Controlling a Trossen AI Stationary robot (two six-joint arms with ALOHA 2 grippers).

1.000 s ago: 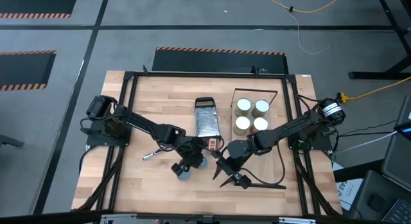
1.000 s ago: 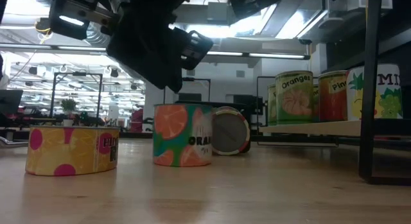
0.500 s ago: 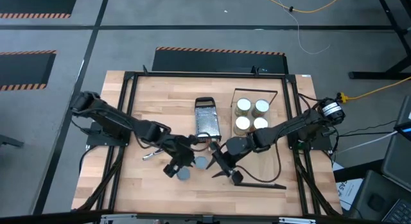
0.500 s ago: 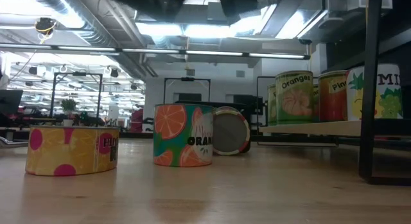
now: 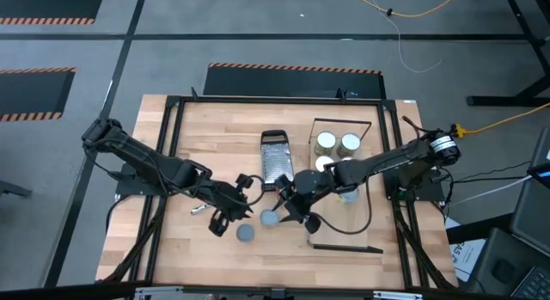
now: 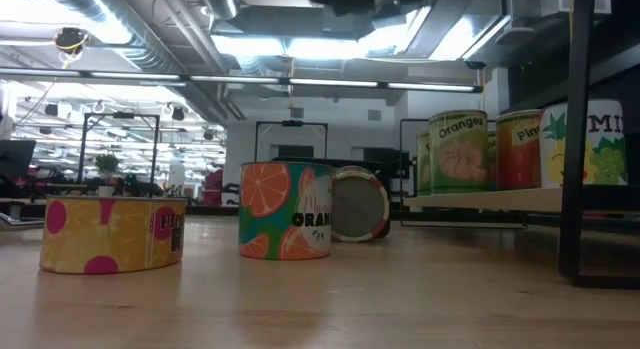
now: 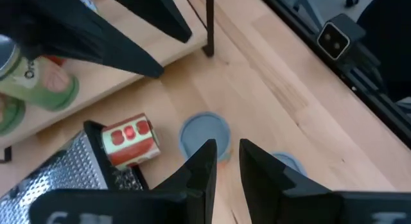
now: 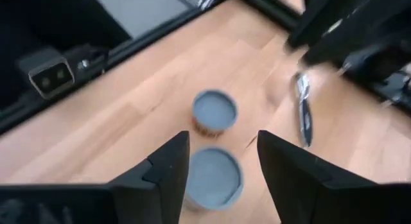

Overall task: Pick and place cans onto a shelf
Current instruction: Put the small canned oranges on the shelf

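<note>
Hovering my right gripper (image 8: 215, 166), jaws apart, directly above an upright blue-topped can (image 8: 213, 177); left gripper (image 5: 225, 216), jaws narrowly parted, sits farther off.

In the low view, the green can with an orange-slice picture (image 6: 459, 152) on the light-wood shelf (image 6: 480, 200) reads "Oranges". The red can beside it (image 6: 519, 149) shows "Pi", cut off. The white fruit-printed can (image 6: 596, 141) shows "MI". The teal can with orange slices (image 6: 285, 210) on the worktop reads "ORAN".
</note>
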